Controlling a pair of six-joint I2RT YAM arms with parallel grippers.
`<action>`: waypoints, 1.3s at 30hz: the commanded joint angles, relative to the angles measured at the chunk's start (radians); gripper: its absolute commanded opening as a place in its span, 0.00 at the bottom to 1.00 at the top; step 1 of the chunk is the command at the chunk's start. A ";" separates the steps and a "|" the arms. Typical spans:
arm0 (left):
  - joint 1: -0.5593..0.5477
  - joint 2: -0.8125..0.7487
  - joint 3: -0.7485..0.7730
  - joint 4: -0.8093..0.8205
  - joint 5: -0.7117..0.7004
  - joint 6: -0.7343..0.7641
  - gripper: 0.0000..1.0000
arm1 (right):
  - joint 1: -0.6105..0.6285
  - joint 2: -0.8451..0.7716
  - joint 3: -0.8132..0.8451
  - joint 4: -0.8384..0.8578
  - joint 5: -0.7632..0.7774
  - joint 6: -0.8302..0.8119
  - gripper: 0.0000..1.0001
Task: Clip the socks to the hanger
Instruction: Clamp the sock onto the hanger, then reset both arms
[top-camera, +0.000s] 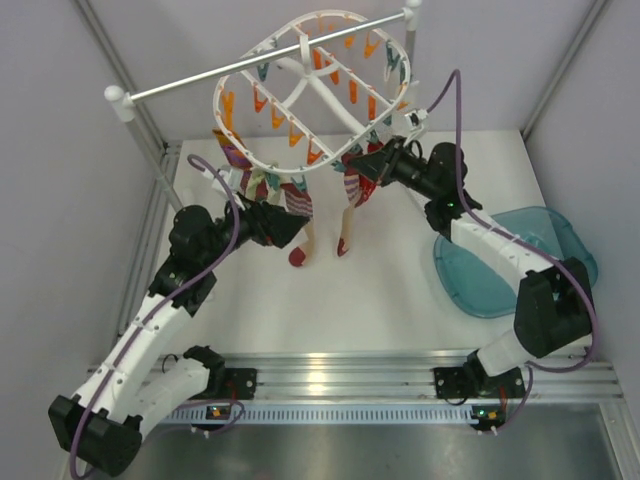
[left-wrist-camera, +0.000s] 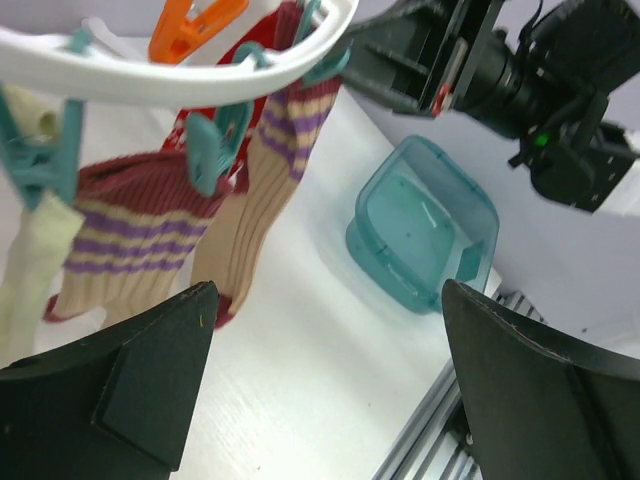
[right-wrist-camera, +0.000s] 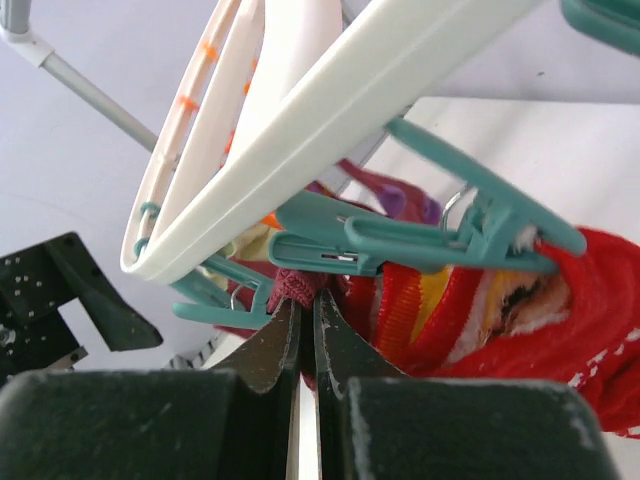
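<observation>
socks (left-wrist-camera: 255, 205): hanging at the near rim of the hanger (right-wrist-camera: 330, 110), above the desk (left-wrist-camera: 300, 390). One looks clipped. The dark red cuff of the other is pinched in the right gripper (right-wrist-camera: 306, 310), jaws clenched on it, just under the teal clips (right-wrist-camera: 400, 240)

left gripper (left-wrist-camera: 328, 300) is released, jaws wide, nothing in it, held up in front of the pair

my read: step in hand is getting that cuff into a clip. As far as I can tell the cuff edge is below the clip mouths, not in one, and I can't tell which clip is the target. I'd have the left squeeze the clip tails, the right feed the cuff in deep and flat, and let go only once the clip bites. Hanger hangs free off the rail (top-camera: 250, 68), so push soft or it'll likely swing. Mind the red patterned sock (right-wrist-camera: 600, 330) just beside

pose: right arm rises from its base, elbow over the teal bin (left-wrist-camera: 420, 230), forearm angled up-left, wrist turned into the rim. Left arm folds back, then reaches forward, gripper pointing right at the socks
</observation>
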 joint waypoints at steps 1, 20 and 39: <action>0.005 -0.056 -0.035 -0.081 0.048 0.118 0.98 | -0.062 -0.087 0.033 -0.028 -0.011 -0.061 0.00; 0.015 -0.037 0.222 -0.583 -0.164 0.357 0.98 | -0.396 -0.145 0.094 -0.261 -0.060 -0.295 0.58; 0.077 -0.119 0.269 -0.862 -0.248 0.613 0.98 | -0.648 -0.627 -0.116 -1.034 -0.314 -0.978 1.00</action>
